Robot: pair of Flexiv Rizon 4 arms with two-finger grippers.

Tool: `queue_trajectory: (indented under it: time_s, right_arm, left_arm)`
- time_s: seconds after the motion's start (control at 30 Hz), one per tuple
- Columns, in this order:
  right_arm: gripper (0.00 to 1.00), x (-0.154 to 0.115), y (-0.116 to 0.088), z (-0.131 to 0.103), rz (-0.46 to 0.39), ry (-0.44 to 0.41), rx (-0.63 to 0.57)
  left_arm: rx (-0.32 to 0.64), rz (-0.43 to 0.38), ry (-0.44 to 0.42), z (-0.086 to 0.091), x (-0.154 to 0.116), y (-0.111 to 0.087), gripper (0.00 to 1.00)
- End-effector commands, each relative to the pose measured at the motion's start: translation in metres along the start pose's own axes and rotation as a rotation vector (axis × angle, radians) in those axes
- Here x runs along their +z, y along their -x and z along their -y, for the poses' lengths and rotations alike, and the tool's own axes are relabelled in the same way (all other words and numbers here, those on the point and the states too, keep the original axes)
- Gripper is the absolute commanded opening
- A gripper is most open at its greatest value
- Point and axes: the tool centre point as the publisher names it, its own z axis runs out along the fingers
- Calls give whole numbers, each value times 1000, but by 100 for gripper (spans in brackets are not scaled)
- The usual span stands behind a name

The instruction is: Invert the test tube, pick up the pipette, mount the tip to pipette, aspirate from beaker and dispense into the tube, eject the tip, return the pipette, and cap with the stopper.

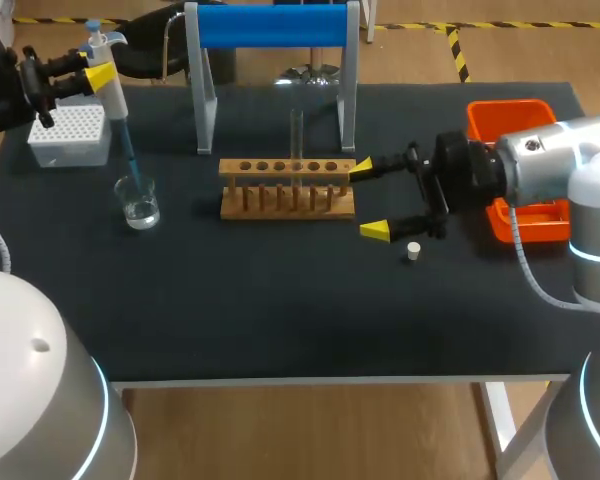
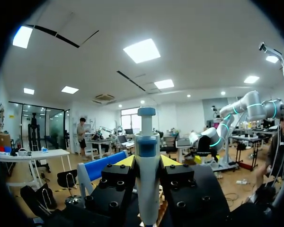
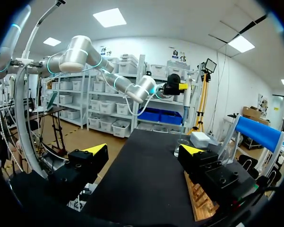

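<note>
Bright, even light is coming down from rectangular ceiling panels [image 2: 142, 50], which are blowing out to plain white in both wrist views. In the head view the black table mat [image 1: 280, 320] is soaking up the light, so the shadows beside the test tube rack [image 1: 287, 188] are reading faint and soft. The beaker [image 1: 138, 203] is catching small glints on its rim and water. The white shell of the right arm [image 1: 565, 150] is glaring slightly. In the left wrist view the pipette [image 2: 147, 165], close to the lens, is looking soft. Straight lines are bowing outward toward the dark rim in both wrist views.
</note>
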Motion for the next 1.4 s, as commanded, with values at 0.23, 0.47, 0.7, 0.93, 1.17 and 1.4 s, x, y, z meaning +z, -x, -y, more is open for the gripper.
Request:
queue_trajectory:
  time_s: [0.23, 0.47, 0.7, 0.93, 1.17, 1.4]
  right_arm:
    - [100, -1, 0, -1, -2, -2, 1]
    - [100, -1, 0, -1, -2, -2, 1]
    - [100, -1, 0, -1, -2, -2, 1]
    - [100, -1, 0, -1, -2, -2, 1]
    - [100, 44, 1, -18, 39, -96, -14]
    - [100, 97, 6, -24, 121, -219, 31]
  left_arm:
    - [-1, -5, 5, -1, -1, 2, 0]
    - [-1, -5, 5, -1, -1, 2, 0]
    - [-1, -5, 5, -1, -1, 2, 0]
    - [-1, -5, 5, -1, -1, 2, 0]
    - [-1, -5, 5, -1, -1, 2, 0]
    - [-1, -5, 5, -1, -1, 2, 0]
